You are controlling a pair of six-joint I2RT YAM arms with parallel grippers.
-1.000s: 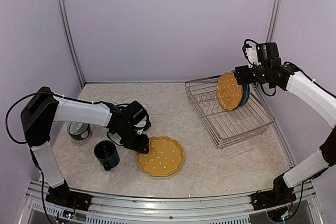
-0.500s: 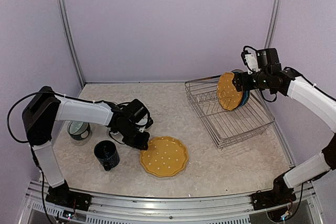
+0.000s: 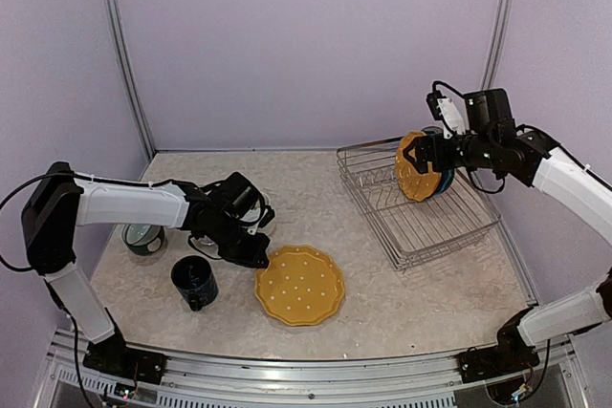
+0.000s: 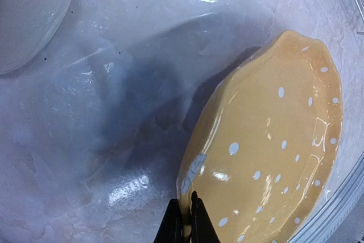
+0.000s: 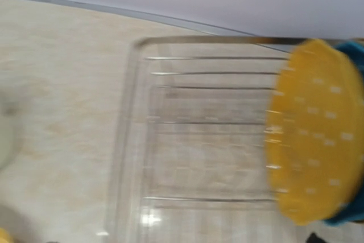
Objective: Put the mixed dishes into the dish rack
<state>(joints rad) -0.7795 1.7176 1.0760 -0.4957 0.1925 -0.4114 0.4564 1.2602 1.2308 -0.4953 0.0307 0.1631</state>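
A yellow scalloped plate with white dots [image 3: 299, 285] lies on the table in front of the left arm. My left gripper [image 3: 258, 257] is shut on its back-left rim; the left wrist view shows both fingers pinching the rim of the plate [image 4: 273, 140], with my left gripper [image 4: 186, 220] at the bottom edge. A second yellow dotted plate [image 3: 418, 171] stands on edge in the silver wire dish rack [image 3: 421, 226], with a blue plate [image 3: 447, 175] behind it. My right gripper [image 3: 413, 152] hovers open at that plate's upper left edge. Its fingertips just show at the bottom edge of the right wrist view.
A dark blue mug [image 3: 194, 281] and a grey-teal cup [image 3: 143, 236] stand left of the held plate. A pale plate [image 4: 28, 15] lies behind the left arm. The right wrist view shows the dish rack [image 5: 205, 140], the yellow plate [image 5: 315, 135] and the blue plate [image 5: 351, 49].
My left gripper has closed on the rim of the flat yellow plate, which slid slightly right. My right gripper has moved left, to the edge of the yellow plate standing in the rack.
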